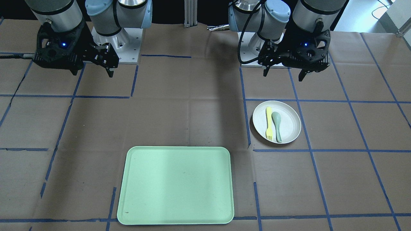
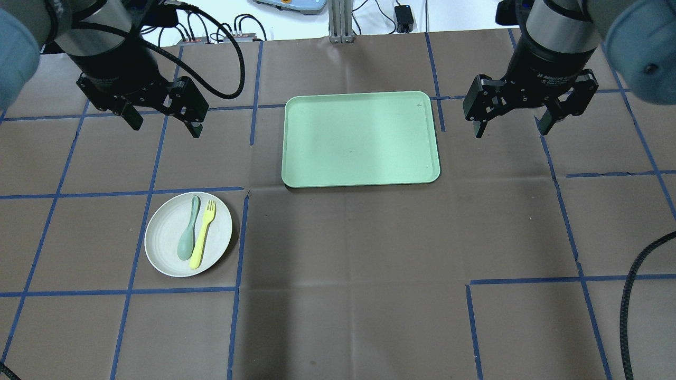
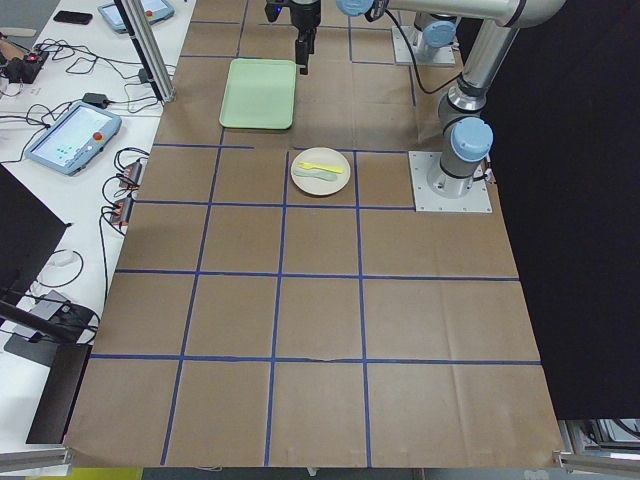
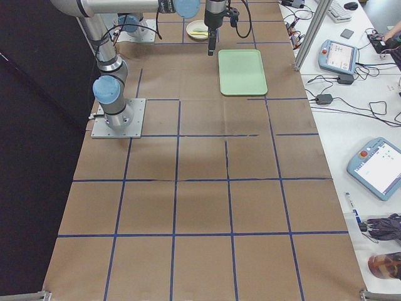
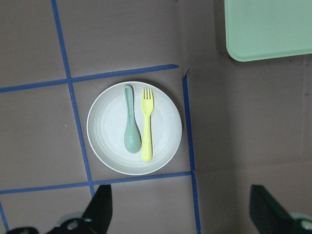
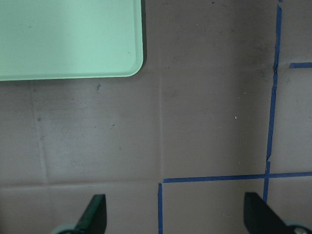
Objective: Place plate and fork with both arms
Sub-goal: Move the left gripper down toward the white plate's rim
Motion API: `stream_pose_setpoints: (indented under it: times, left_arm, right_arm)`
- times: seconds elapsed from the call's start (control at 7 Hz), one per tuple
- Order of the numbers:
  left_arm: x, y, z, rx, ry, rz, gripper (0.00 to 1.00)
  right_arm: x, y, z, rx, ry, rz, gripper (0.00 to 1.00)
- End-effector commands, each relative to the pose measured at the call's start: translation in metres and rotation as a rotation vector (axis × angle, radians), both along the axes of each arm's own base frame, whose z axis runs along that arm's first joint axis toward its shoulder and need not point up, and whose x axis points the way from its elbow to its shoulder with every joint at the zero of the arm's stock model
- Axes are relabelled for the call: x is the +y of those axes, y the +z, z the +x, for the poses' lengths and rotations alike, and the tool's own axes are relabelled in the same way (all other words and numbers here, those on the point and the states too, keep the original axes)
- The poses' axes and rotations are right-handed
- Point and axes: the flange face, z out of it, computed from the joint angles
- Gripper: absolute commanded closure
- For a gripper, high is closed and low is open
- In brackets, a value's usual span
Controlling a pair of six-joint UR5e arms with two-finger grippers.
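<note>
The off-white plate [image 2: 164, 238] lies on the table at my left front; it also shows in the front view [image 1: 290, 124] and the left wrist view [image 5: 110, 141]. The pale yellow fork [image 2: 203, 234] [image 1: 269, 124] [image 5: 146, 130] lies on the plate beside a grey-green spoon [image 2: 188, 236] [image 5: 131, 130]. My left gripper [image 2: 165, 126] [image 1: 284, 75] [image 5: 181, 214] hangs open and empty above the table, roughly over the plate. My right gripper [image 2: 512, 131] [image 1: 92, 73] [image 6: 176, 219] hangs open and empty to the right of the tray.
A pale green rectangular tray [image 2: 359, 138] [image 1: 175, 184] lies at the table's middle, far side; its corner shows in the right wrist view [image 6: 68, 39]. Blue tape lines cross the brown table cover. Cables and tablets lie beyond the far edge.
</note>
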Motion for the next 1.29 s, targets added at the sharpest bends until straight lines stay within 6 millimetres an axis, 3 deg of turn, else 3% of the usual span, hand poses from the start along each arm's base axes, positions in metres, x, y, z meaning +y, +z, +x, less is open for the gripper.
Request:
stream_pose_setpoints:
  times: [0.0,0.57,0.86,1.14]
  left_arm:
    - [-0.001,0.000,-0.005,-0.003,-0.012,0.002,0.00]
    - [0.001,-0.001,-0.004,-0.007,-0.027,-0.002,0.00]
    - [-0.009,-0.016,-0.005,-0.003,-0.027,0.025,0.00]
    - [-0.006,-0.013,-0.004,-0.005,-0.042,0.022,0.00]
  right_arm:
    - [0.005,0.003,0.000,-0.001,-0.002,-0.003,0.00]
    - [0.006,0.002,0.001,-0.032,-0.005,0.008,0.00]
    - [0.006,0.002,0.002,-0.030,-0.003,0.008,0.00]
    - [0.006,0.002,0.001,-0.032,-0.005,0.008,0.00]
